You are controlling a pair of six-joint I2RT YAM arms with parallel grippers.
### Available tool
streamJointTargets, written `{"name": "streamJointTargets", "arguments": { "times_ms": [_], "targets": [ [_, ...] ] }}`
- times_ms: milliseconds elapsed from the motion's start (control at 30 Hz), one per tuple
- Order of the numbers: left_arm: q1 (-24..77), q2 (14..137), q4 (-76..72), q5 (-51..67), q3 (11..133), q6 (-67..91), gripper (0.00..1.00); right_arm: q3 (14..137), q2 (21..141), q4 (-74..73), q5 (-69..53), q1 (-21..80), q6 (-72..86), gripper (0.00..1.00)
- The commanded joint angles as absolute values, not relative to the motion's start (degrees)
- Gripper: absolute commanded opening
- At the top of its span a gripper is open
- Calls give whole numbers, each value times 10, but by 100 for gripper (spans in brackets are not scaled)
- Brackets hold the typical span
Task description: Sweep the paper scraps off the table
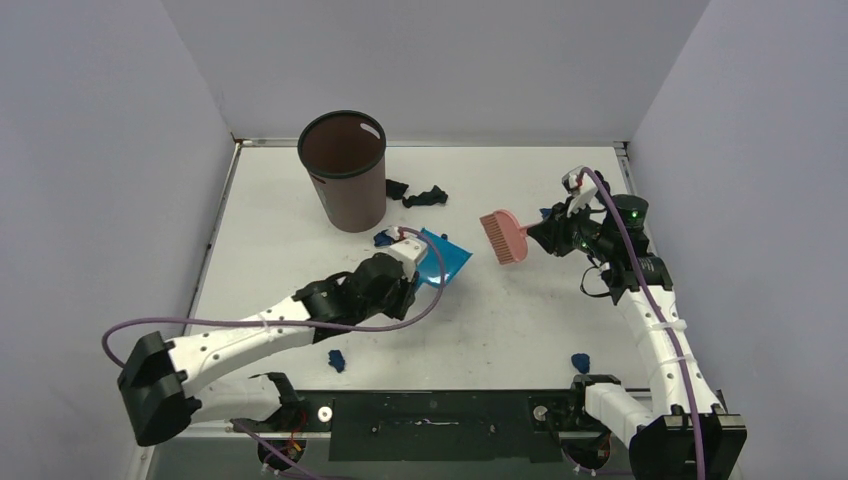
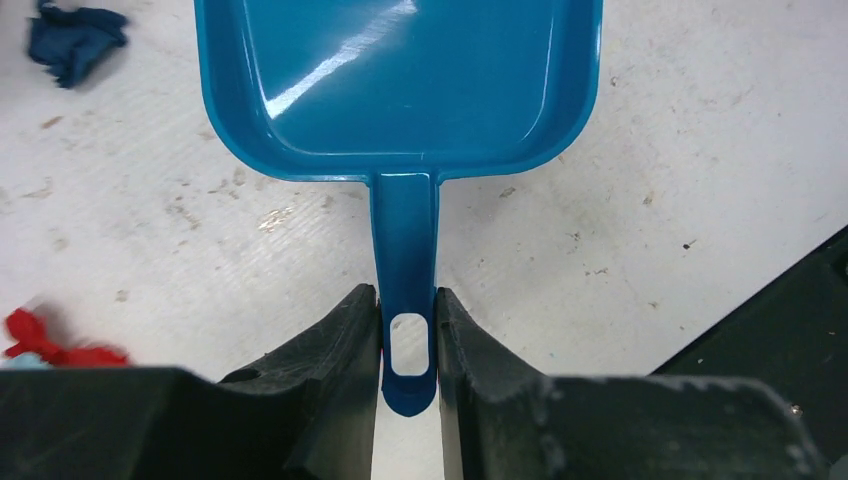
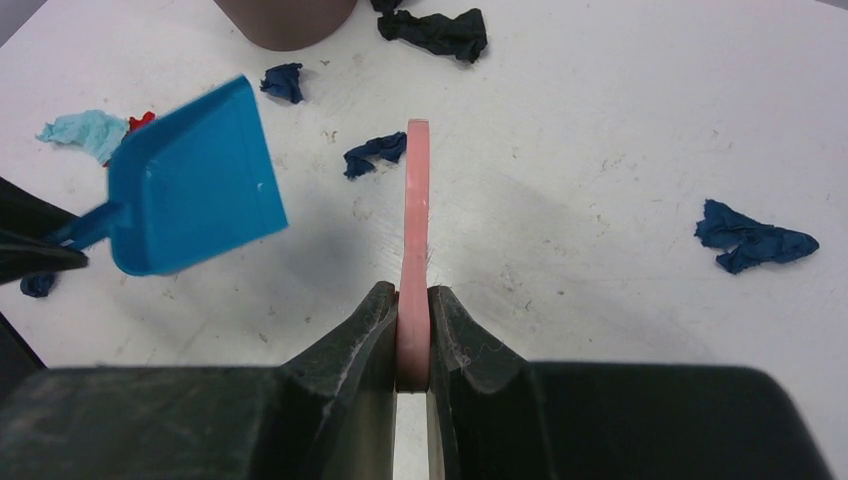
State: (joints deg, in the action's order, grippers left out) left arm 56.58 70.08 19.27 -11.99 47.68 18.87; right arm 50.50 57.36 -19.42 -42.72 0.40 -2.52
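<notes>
My left gripper [image 1: 412, 272] [image 2: 408, 322] is shut on the handle of the bright blue dustpan [image 1: 444, 257] [image 2: 400, 80] [image 3: 190, 185], both fingers pressed against its sides. The pan sits at mid-table. My right gripper [image 1: 547, 236] [image 3: 412, 312] is shut on the pink hand brush [image 1: 505, 237] [image 3: 416, 200], held right of the pan, bristles pointing left. Dark paper scraps lie scattered on the white table [image 1: 500, 320]: black ones [image 1: 424, 196] [image 3: 436, 30] by the bin, a blue one [image 1: 384, 238] [image 2: 75, 40] behind the pan, one [image 3: 375, 152] beside the brush tip, another [image 3: 757, 237] to its right.
A brown waste bin [image 1: 343, 170] stands at the back left of the table. Two more blue scraps [image 1: 336, 359] [image 1: 580, 361] lie near the front edge by the arm bases. A light blue scrap [image 3: 85, 130] and a red scrap [image 2: 50, 340] lie near the dustpan.
</notes>
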Motion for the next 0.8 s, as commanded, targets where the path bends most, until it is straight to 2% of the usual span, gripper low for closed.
{"name": "streamJointTargets", "arguments": {
  "times_ms": [0, 100, 233, 433, 633, 767],
  "targets": [
    [567, 585, 271, -189, 495, 199, 9, 544, 584, -198, -441, 5, -42, 5],
    [564, 496, 293, -247, 488, 191, 0, 562, 620, -244, -476, 61, -89, 5],
    [561, 394, 309, -322, 469, 182, 0, 602, 669, -282, -468, 192, -130, 5],
    [560, 232, 320, -479, 396, 208, 0, 720, 804, -346, -466, 331, -195, 5],
    [560, 83, 335, -573, 335, 256, 0, 849, 956, -298, -477, 458, -158, 5],
    [549, 52, 298, -582, 318, 218, 0, 904, 1048, -175, -529, 498, -30, 5]
  ]
}}
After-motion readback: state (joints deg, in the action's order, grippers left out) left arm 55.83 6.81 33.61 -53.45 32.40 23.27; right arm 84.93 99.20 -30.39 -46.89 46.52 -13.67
